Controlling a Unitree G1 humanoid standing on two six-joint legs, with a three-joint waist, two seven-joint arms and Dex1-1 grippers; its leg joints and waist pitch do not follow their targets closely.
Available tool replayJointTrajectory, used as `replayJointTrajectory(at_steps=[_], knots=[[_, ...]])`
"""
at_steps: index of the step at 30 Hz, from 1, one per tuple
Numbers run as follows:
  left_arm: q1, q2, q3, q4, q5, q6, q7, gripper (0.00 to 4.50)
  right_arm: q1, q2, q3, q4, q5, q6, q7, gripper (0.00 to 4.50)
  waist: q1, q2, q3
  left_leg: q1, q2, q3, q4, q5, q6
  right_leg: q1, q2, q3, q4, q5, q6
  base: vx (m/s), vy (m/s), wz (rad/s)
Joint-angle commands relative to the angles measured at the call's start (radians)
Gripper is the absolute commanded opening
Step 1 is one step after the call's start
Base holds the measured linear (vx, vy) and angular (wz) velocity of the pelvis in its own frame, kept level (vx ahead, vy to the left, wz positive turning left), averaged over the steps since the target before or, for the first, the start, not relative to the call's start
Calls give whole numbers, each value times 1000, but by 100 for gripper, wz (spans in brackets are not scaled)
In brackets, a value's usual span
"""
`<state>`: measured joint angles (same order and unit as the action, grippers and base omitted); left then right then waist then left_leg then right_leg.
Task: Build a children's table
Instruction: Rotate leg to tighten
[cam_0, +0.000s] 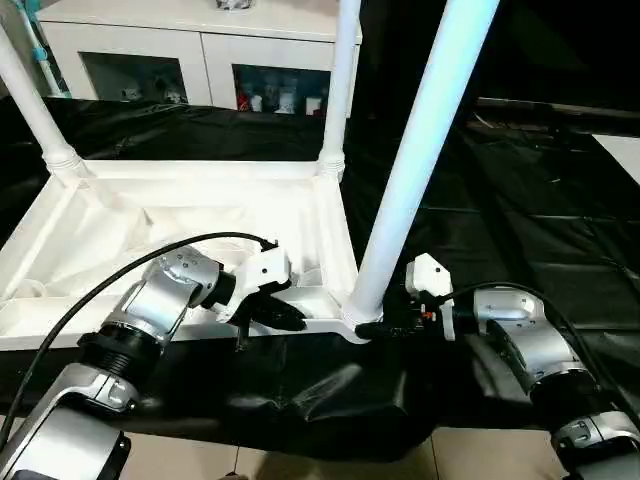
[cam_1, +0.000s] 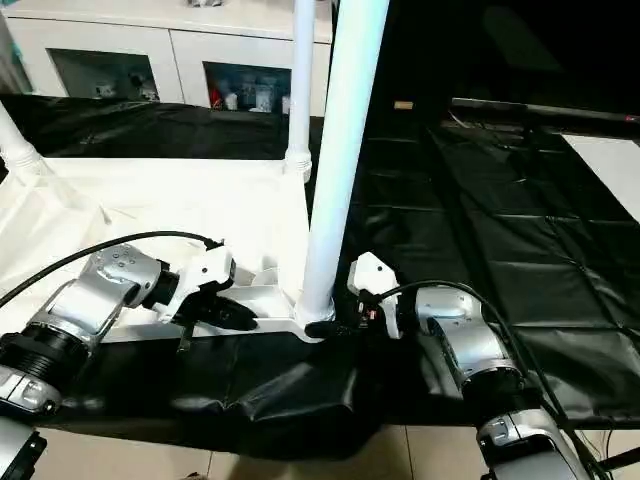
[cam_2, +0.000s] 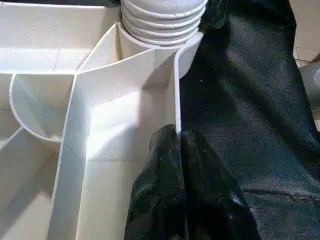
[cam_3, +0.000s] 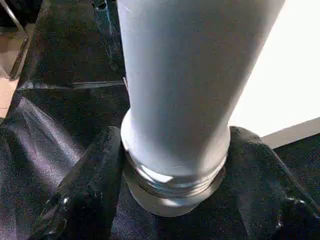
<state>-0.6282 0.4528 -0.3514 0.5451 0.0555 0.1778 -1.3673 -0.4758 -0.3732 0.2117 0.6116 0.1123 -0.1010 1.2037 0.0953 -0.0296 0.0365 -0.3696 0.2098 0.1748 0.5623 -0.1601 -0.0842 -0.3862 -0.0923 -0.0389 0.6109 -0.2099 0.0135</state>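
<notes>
The children's table lies upside down on a black sheet, its white ribbed top (cam_0: 200, 200) facing up. Three white tube legs stand in corner sockets: a near one (cam_0: 420, 150) and two at the back (cam_0: 340, 80) (cam_0: 35, 110). My left gripper (cam_0: 280, 315) is shut on the top's thin front rim (cam_2: 176, 90), one black finger on each side of the wall, just short of the near leg's socket. My right gripper (cam_0: 372, 328) reaches in from the right at the base of the near leg (cam_3: 175, 75), and its two fingers (cam_3: 85, 190) press against either side of the tube at the threaded collar.
A white cabinet with glass doors (cam_0: 200, 50) stands behind the table. The black sheet (cam_0: 520, 220) covers the platform out to the right, with wrinkles at its front edge. Beige floor (cam_0: 200, 460) shows below the sheet. A black cable (cam_0: 120, 275) arcs over my left forearm.
</notes>
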Motion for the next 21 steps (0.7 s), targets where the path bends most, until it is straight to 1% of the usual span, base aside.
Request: replayJointTrajectory(at_steps=[1, 8, 9, 10, 11, 12, 13, 14, 15, 17, 21], knots=[[32, 1, -63, 25, 40, 15, -11, 0, -20, 8, 4, 2, -2, -19, 7, 267, 2, 1, -52, 11, 17, 6, -59, -214, 52, 39, -34, 24, -61, -51, -259, 0, 0, 0], [36, -6, -60, 23, 37, 23, -1, 0, -12, 16, -2, 8, -1, -34, -6, 267, 1, 1, -52, 11, 17, 6, -59, -222, 49, 38, -35, 24, -62, -68, -258, 0, 0, 0], [37, -4, -61, 22, 38, 22, -3, 0, -16, 20, -10, 10, 5, -18, -15, 267, 1, 0, -51, 12, 17, 6, -59, -227, 48, 38, -35, 24, -63, -78, -257, 0, 0, 0], [37, -4, -61, 22, 38, 22, -3, 0, -17, 21, -13, 11, 10, -10, -14, 267, 1, 0, -51, 12, 17, 6, -60, -229, 47, 38, -35, 24, -63, -83, -255, 0, 0, 0], [37, -3, -62, 23, 38, 22, -4, 0, -21, 26, -20, 10, 25, 14, -9, 323, 0, 1, -51, 11, 17, 5, -60, -229, 46, 39, -35, 24, -63, -86, -254, 0, 0, 0], [37, -3, -61, 23, 38, 21, -3, 0, -22, 27, -23, 7, 32, 26, -3, 337, 0, 0, -52, 12, 17, 6, -60, -229, 47, 39, -34, 24, -63, -84, -254, 0, 0, 0], [37, -3, -61, 25, 39, 20, -2, 0, -24, 28, -25, 5, 39, 38, 4, 337, 0, 0, -52, 12, 17, 5, -60, -226, 48, 39, -34, 24, -62, -80, -255, 0, 0, 0], [36, -4, -61, 27, 39, 19, -2, 0, -26, 28, -24, 6, 34, 29, -1, 337, 0, 1, -52, 12, 18, 6, -59, -225, 49, 37, -35, 24, -62, -76, -257, 0, 0, 0], [34, -4, -61, 29, 39, 18, -1, 0, -30, 30, -21, 13, 15, -4, -26, 357, 0, 1, -52, 13, 18, 6, -59, -224, 48, 36, -35, 24, -61, -73, -258, 0, 0, 0], [34, -5, -61, 31, 39, 18, 0, 0, -33, 33, -20, 22, 4, -28, -34, 357, 0, 1, -53, 13, 18, 5, -60, -220, 45, 37, -36, 24, -60, -68, -259, 0, 0, 0], [35, -4, -62, 29, 39, 18, 1, 0, -36, 36, -18, 32, -1, -36, -35, 357, 0, 1, -52, 12, 16, 6, -59, -215, 48, 38, -35, 24, -60, -55, -260, 0, 0, 0]])
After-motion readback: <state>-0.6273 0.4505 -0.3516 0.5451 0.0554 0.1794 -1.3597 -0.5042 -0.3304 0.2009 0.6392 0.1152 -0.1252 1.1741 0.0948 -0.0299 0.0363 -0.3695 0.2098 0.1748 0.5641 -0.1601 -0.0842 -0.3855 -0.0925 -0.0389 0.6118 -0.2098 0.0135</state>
